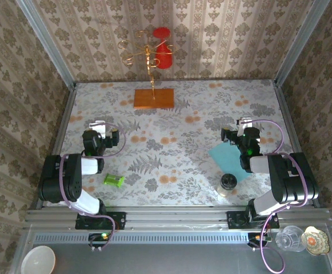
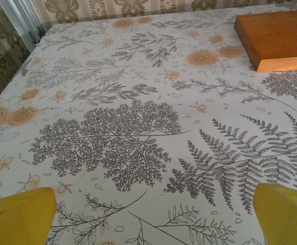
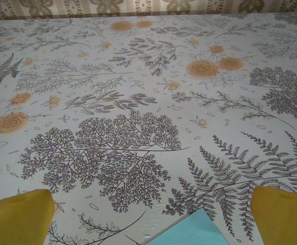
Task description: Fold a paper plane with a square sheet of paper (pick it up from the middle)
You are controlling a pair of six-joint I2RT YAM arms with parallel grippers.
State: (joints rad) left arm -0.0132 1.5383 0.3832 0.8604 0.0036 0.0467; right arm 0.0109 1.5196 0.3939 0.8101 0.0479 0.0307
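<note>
Square sheet of paper (image 3: 189, 232) looked thin, matt, smooth. Far board (image 2: 276, 38) was wood, satin finish. Table cover (image 2: 138, 76) was printed, slightly glossy, faintly wrinkled. Near rail (image 1: 171, 220) was ribbed bare metal.

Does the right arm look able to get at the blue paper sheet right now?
Probably yes: the sheet lies flat under that arm, its corner just short of the open right gripper; a small jar stands at its near edge.
</note>
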